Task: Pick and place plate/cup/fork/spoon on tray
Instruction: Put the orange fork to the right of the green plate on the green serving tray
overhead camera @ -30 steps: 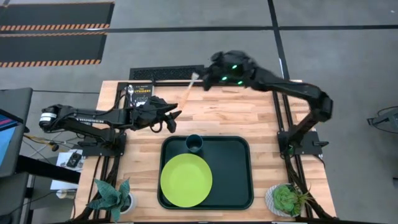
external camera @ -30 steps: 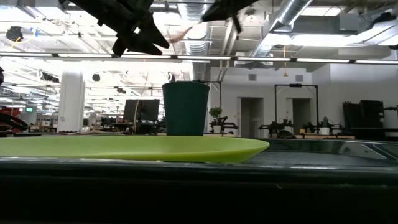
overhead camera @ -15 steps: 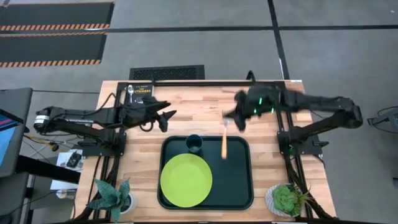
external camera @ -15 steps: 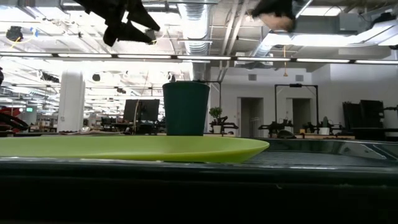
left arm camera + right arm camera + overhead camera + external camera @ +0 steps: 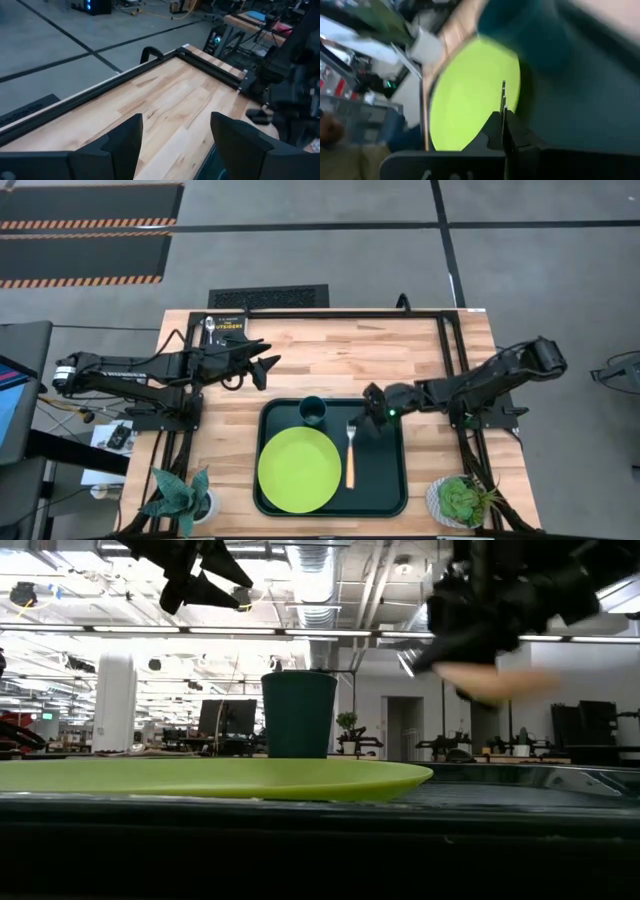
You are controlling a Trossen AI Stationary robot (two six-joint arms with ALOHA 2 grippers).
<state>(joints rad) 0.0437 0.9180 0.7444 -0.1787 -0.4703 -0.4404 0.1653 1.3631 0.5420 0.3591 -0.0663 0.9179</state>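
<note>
The dark green tray (image 5: 385, 480) lies at the table's near middle. The lime-green plate (image 5: 298, 470) lies flat in its left half. The teal cup (image 5: 312, 410) stands upright at its far rim. My right gripper (image 5: 366, 418) is over the tray just right of the cup, shut on the fork (image 5: 350, 458). My left gripper (image 5: 268, 367) is open and empty above the table, beyond the tray's far left corner. A small silver head, perhaps the spoon (image 5: 208, 323), shows at the far left by a dark box. My right gripper pinches the fork at its tine end (image 5: 503, 107); thin metal sticks out past the shut fingertips. The orange handle (image 5: 349, 472) reaches toward the table's near edge over the tray. In the low view the handle (image 5: 495, 685) is lifted clear above the tray.
A dark box (image 5: 228, 330) lies at the far left of the table. Potted plants stand at the near left corner (image 5: 180, 495) and the near right corner (image 5: 460, 500). A black frame rail (image 5: 350, 312) runs along the far edge. The tray's right half is bare.
My right gripper has swung from the table's far edge toward the near edge and down over the tray, carrying the fork. The fork has turned from slanting to lying near-far, handle toward the near edge. My left gripper has drawn back a little toward the left.
</note>
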